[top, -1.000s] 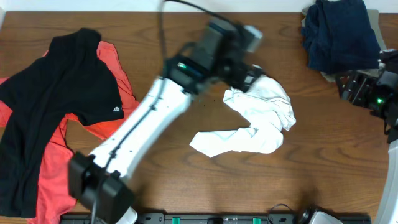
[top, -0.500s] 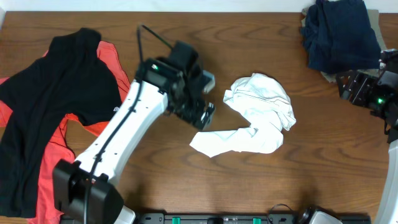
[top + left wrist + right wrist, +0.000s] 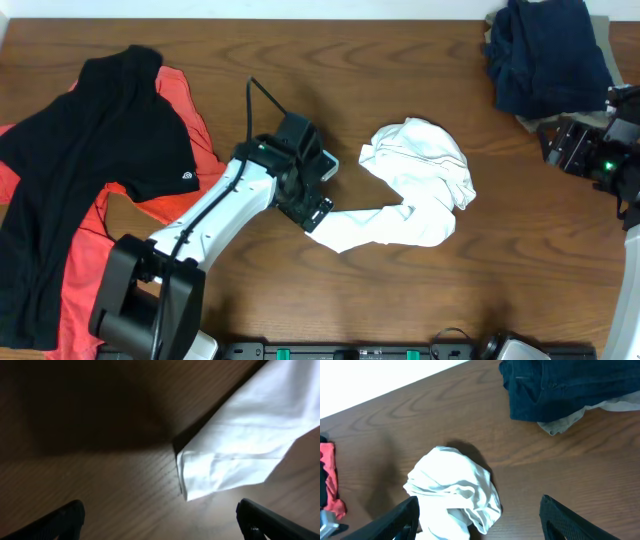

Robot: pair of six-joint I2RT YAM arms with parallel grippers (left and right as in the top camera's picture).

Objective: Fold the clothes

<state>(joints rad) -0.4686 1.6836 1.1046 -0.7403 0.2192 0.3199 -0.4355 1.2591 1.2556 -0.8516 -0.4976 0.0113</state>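
A crumpled white cotton garment (image 3: 415, 190) lies on the brown wooden worktop (image 3: 400, 300). The left jaws sit low at its lower-left end, spread wide and gripping nothing, with the hemmed white corner (image 3: 200, 480) just ahead of them. The right jaws, also parted and empty, hang well to the garment's right, near a heap of dark navy clothing (image 3: 545, 55). Far to the garment's left, a black T-shirt (image 3: 90, 170) overlaps a coral-red one (image 3: 185, 110).
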